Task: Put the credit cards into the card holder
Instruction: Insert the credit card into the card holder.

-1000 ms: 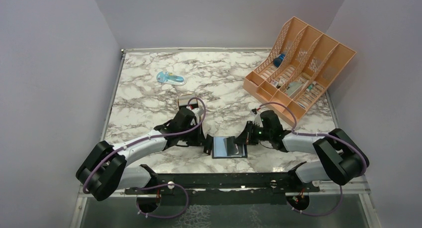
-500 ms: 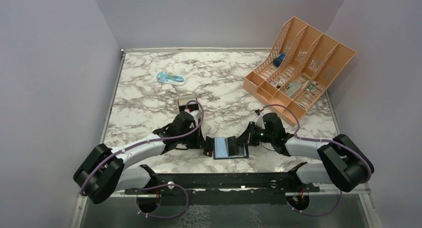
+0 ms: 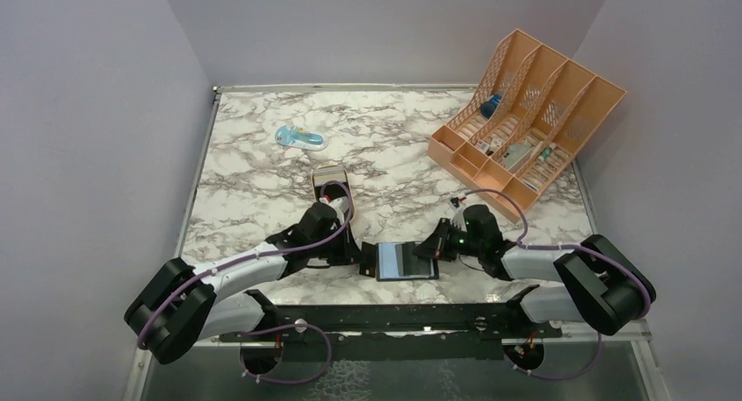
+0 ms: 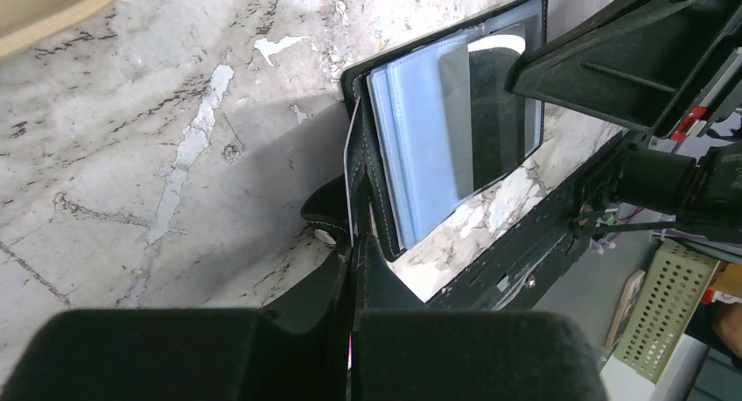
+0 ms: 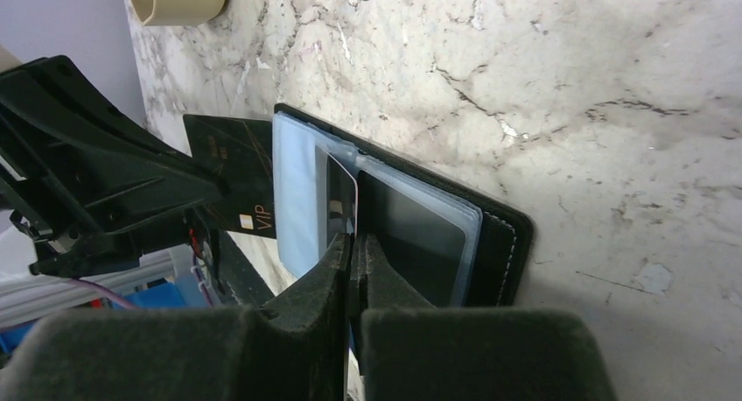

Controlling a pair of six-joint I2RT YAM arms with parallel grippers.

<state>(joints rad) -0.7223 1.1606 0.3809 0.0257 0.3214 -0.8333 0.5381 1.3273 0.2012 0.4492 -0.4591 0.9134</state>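
Peach plastic formed the slotted organiser (image 3: 525, 121) at the far right. We saw a gold tin (image 3: 330, 175) just behind the left hand (image 3: 363, 257) and a blue object (image 3: 300, 137) further back. The worktop (image 3: 254, 182) was marbled, the walls (image 3: 87, 112) plain grey. The card holder (image 3: 407, 261) lay open near the front edge, between the left hand and the right hand (image 3: 427, 250). The right wrist view showed us, more plainly than the overhead, the left hand pinched tight on a dark VIP card (image 5: 229, 175) beside the holder. The right hand was clamped on a pale-edged card (image 5: 341, 195) among the sleeves.
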